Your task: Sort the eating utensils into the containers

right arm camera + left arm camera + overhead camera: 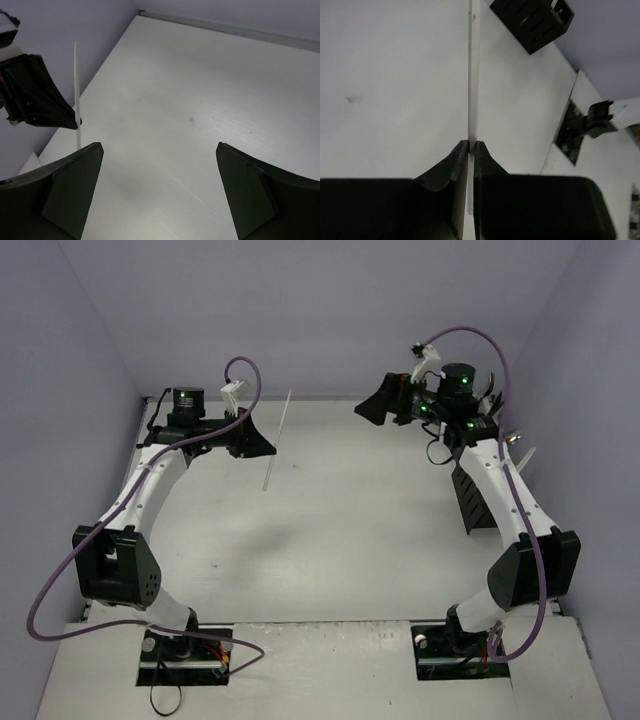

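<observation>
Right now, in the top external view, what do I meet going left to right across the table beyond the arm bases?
Left gripper, shut on the pale chopstick → open right gripper → black slotted cutlery holder, partly behind the right arm.

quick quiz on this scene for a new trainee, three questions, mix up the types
1. True or false: the left claw is shut on a pale chopstick.
2. Pick one. The right claw is: A) open with nothing between its fingers, B) shut on a fork, C) shut on a spoon.
3. Fill the gap: the slotted holder at the top of the left wrist view is coloured ____.

Key: 1 true; 2 A; 3 black.
</observation>
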### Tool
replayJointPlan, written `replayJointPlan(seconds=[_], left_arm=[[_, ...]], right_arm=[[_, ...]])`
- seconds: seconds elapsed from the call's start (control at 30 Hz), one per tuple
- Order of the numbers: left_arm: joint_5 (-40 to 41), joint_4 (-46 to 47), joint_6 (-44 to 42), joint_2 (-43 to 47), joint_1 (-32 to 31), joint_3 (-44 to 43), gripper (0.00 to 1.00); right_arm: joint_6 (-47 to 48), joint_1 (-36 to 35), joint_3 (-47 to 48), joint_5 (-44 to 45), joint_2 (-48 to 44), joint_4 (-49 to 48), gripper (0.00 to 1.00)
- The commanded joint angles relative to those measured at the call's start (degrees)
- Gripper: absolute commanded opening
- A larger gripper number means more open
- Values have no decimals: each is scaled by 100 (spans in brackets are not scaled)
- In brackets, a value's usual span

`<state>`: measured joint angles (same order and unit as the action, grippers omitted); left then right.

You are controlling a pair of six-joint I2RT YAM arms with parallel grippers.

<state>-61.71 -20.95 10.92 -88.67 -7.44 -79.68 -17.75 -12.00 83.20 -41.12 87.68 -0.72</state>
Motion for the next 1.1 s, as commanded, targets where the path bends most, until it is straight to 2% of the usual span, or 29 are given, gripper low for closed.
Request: replayJointPlan(seconds=[0.0,0.07,0.13,0.6,0.77,0.8,0.87,0.9,1.0,1.03,1.07], left_arm=[[-141,2378,2460,268,-57,224,0],[-56,2708,2945,356,-139,356,0],[-14,2710,2959,405,-295,386,0],[104,2723,2517,706,-960,706,0],[277,1824,1732,765,-1183,495,0],[302,1762,1629,782,-1200,479,0],[330,1653,1545,787,-1251,448,0],[362,1550,1464,763,-1251,401,0],[444,1379,1275,754,-1253,361,0],[482,1318,1227,759,-1251,357,5],[544,1255,1186,763,-1251,344,14]], right_arm=[[-404,-510,466,-358,110,-748,94],[-347,-824,495,-349,220,-768,94],[-328,-930,495,-352,277,-779,94],[-444,-1305,824,-288,776,-932,93],[-518,-1372,962,-354,915,-1029,86],[-510,-1411,972,-364,954,-1046,81],[-529,-1447,995,-401,988,-1083,64],[-538,-1463,987,-441,996,-1116,50],[-570,-1480,934,-519,960,-1181,22],[-572,-1476,907,-519,924,-1180,10],[-572,-1472,884,-523,884,-1176,2]])
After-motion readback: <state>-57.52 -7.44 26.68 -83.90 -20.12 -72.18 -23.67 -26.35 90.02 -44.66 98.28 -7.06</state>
